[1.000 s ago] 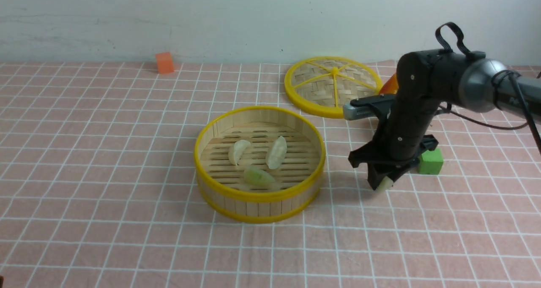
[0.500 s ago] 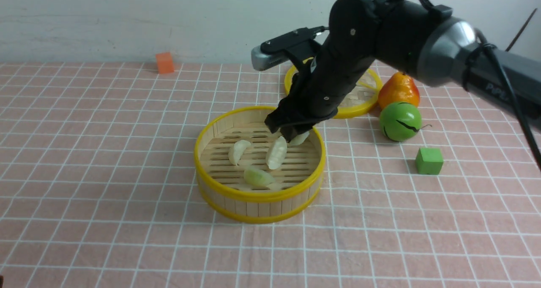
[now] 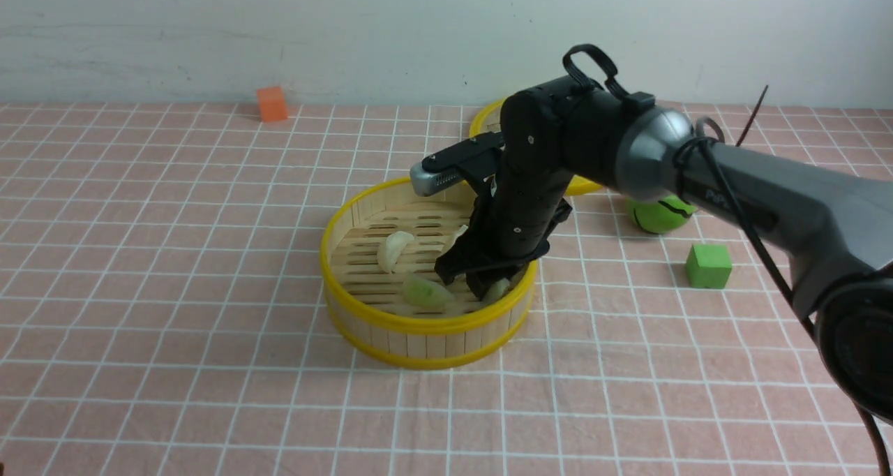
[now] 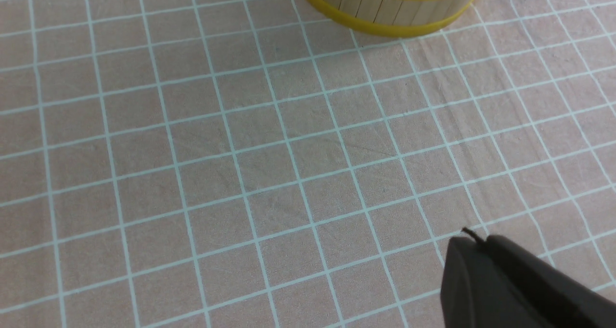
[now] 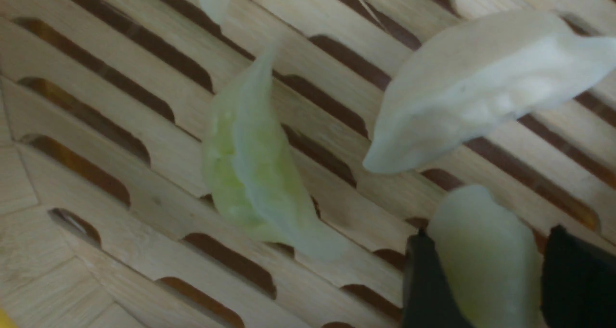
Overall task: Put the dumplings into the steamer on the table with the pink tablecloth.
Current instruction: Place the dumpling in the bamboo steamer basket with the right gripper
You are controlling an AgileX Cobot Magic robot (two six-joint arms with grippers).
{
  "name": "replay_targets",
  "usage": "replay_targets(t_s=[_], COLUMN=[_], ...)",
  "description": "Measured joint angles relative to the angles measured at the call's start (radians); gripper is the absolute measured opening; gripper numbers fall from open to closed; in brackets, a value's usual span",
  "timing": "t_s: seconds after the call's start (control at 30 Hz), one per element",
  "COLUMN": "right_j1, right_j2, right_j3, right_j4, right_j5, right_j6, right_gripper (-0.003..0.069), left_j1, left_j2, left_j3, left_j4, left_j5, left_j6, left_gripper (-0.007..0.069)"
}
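My right hand (image 3: 469, 286) is down inside the steamer (image 3: 425, 324), fingers apart around the fourth dumpling (image 5: 481, 251). I judge it released, since one finger touches it while a sliver of slatted floor shows beside the other. That dumpling lies on the floor right under my hand, close to the steamer's wall. The other dumplings (image 3: 394, 249) rest on the same floor, with the greenish dumpling (image 5: 250, 174) just beside my fingers. My left hand (image 4: 476, 244) is clenched on nothing, well above the pink tablecloth (image 4: 192, 174) on the worktop, with the steamer apart from it.

What worries me: the fourth dumpling may cling to the finger it touches and ride up with my hand — then drop outside the rim. A sideways drift while lifting could shove the greenish dumpling, or catch the wall and drag the steamer.
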Motion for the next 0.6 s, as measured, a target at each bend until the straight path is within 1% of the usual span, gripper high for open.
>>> replay_targets(t_s=[0.03, 0.07, 0.17, 0.23, 0.3, 0.33, 0.4, 0.43, 0.47, 0.53, 0.57, 0.6], right_j1=[0.000, 0.000, 0.000, 0.000, 0.000, 0.000, 0.000, 0.000, 0.000, 0.000, 0.000, 0.000], right_j2=[0.000, 0.001, -0.003, -0.022, -0.062, -0.067, -0.139, -0.188, -0.210, -0.280, -0.322, -0.365], right_j3=[0.000, 0.000, -0.015, -0.035, -0.057, -0.059, -0.072, -0.074, -0.074, -0.064, -0.048, -0.034], right_j4=[0.000, -0.002, -0.003, -0.005, -0.013, -0.014, -0.015, -0.015, -0.015, -0.015, -0.015, -0.016], right_j5=[0.000, 0.000, 0.029, 0.089, 0.164, 0.171, 0.232, 0.241, 0.244, 0.248, 0.252, 0.255], right_j6=[0.000, 0.000, 0.001, -0.001, -0.013, -0.016, -0.048, -0.061, -0.064, -0.068, -0.068, -0.068], right_gripper=[0.0357, 0.0398, 0.0458, 0.0470, 0.0462, 0.0460, 0.0419, 0.0383, 0.0365, 0.0302, 0.0253, 0.0220], left_j1=[0.000, 0.000, 0.000, 0.000, 0.000, 0.000, 0.000, 0.000, 0.000, 0.000, 0.000, 0.000], left_j2=[0.000, 0.000, -0.001, -0.006, -0.032, -0.036, -0.090, -0.119, -0.137, -0.168, -0.182, -0.190], left_j3=[0.000, 0.000, 0.001, 0.020, 0.068, 0.074, 0.166, 0.224, 0.248, 0.312, 0.341, 0.363], left_j4=[0.000, 0.000, 0.000, 0.000, 0.000, 0.000, 0.000, 0.000, 0.000, -0.001, -0.001, -0.001], left_j5=[0.000, 0.000, -0.004, -0.028, -0.080, -0.087, -0.185, -0.249, -0.276, -0.360, -0.414, -0.456], left_j6=[0.000, 0.000, 0.000, 0.000, 0.000, 0.000, 0.000, 0.000, -0.001, -0.009, -0.013, -0.016], left_gripper=[0.0017, 0.0017, 0.0017, 0.0017, 0.0017, 0.0017, 0.0017, 0.0017, 0.0017, 0.0017, 0.0017, 0.0017])
